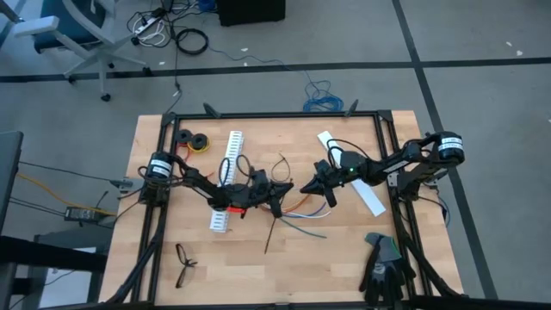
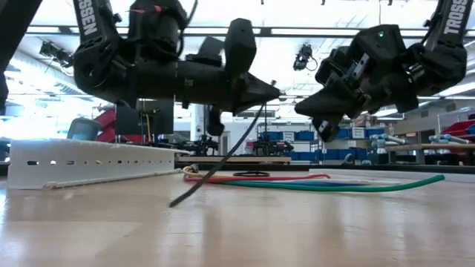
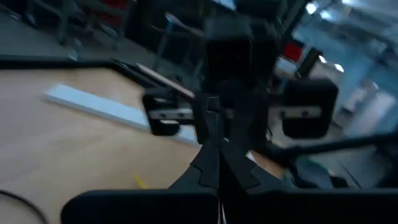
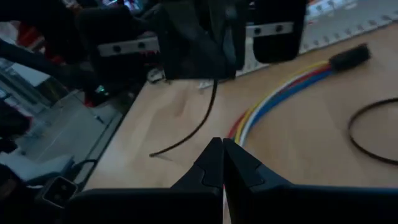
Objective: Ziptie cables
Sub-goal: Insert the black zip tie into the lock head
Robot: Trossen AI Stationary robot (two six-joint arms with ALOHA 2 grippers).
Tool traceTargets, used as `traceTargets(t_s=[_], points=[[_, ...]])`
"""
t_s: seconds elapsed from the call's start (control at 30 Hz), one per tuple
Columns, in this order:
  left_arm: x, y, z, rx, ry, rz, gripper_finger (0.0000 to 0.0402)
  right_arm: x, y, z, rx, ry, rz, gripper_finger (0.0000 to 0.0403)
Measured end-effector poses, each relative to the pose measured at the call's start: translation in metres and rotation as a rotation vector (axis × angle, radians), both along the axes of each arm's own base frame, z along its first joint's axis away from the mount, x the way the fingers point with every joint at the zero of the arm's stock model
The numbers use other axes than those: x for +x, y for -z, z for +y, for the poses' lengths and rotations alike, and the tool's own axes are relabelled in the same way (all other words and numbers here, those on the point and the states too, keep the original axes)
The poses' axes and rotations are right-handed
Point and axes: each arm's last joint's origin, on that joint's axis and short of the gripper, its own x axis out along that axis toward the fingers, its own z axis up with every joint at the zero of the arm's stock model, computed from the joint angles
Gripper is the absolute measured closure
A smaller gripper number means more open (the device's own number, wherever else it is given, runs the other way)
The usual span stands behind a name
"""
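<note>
We are looking at a wooden table (image 1: 172, 250) inside a black frame (image 1: 275, 114). Lying on it are a white slotted strip (image 1: 229, 172), a second white strip (image 1: 366, 196), the cables (image 1: 303, 215) fanning out near the middle, glasses (image 1: 183, 263) toward the front left, black gloves (image 1: 381, 267) at the front right, and what may be tape rolls (image 1: 193, 139) at the back left.

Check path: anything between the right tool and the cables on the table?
Nothing visible. The right tool, shut, hangs above the bare wood with the cables lying just ahead. The left tool holds a ziptie off to one side.
</note>
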Motion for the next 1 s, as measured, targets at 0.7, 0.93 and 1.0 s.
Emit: traceTargets(t_s=[0.7, 0.93, 1.0], points=[[-0.004, -0.011, -0.003, 0.06, -0.11, -0.107, 0.0401, 0.015, -0.008, 0.034, -0.121, 0.129, -0.052, 0.0383], [-0.004, -0.011, -0.004, 0.059, -0.091, -0.108, 0.04, 0.025, -0.019, 0.034, -0.15, 0.116, -0.104, 0.0343], [-0.004, -0.011, -0.004, 0.059, -0.09, -0.107, 0.04, 0.026, -0.02, 0.033, -0.151, 0.118, -0.104, 0.0338]])
